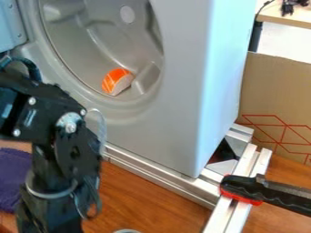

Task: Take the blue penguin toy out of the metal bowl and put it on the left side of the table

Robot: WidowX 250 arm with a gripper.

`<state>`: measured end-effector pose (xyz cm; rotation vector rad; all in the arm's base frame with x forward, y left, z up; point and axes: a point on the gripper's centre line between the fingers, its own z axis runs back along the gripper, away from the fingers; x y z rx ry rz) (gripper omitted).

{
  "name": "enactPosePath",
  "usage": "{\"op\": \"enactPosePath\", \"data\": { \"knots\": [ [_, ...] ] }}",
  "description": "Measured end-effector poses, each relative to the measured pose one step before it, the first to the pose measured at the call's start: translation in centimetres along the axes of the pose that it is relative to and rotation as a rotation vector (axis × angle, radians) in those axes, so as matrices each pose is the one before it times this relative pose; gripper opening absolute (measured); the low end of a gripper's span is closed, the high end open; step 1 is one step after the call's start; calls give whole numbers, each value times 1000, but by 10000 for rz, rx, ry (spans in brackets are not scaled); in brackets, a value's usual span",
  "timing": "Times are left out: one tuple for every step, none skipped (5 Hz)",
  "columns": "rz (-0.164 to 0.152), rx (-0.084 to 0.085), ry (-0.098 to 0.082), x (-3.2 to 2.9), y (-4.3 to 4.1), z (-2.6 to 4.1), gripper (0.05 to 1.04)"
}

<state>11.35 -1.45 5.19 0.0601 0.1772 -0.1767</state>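
Camera view, looking down at a slant: a black gripper (pixel 52 214) hangs at the lower left over a wood-brown surface (pixel 146 195); whether it is apart, together or clamped on anything cannot be told. A purple cloth (pixel 13 179) lies at the left edge, beside it in the frame. An orange-and-white piece (pixel 117 82) (striped on its orange part) sits low in the round hollow (pixel 79 45) of a grey machine (pixel 176 104), upper left. Metal rails (pixel 161 176) run beneath the machine; a black-and-red handle (pixel 261 191) is at lower right, a cardboard box (pixel 276 86) at right.
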Motion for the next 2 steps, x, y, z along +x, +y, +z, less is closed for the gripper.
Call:
{"op": "enactPosePath", "data": {
  "knots": [
    [115,-573,-574,1236,-208,-325,1001],
    [784,-182,-187,640,1223,-372,1001]
  ]
}}
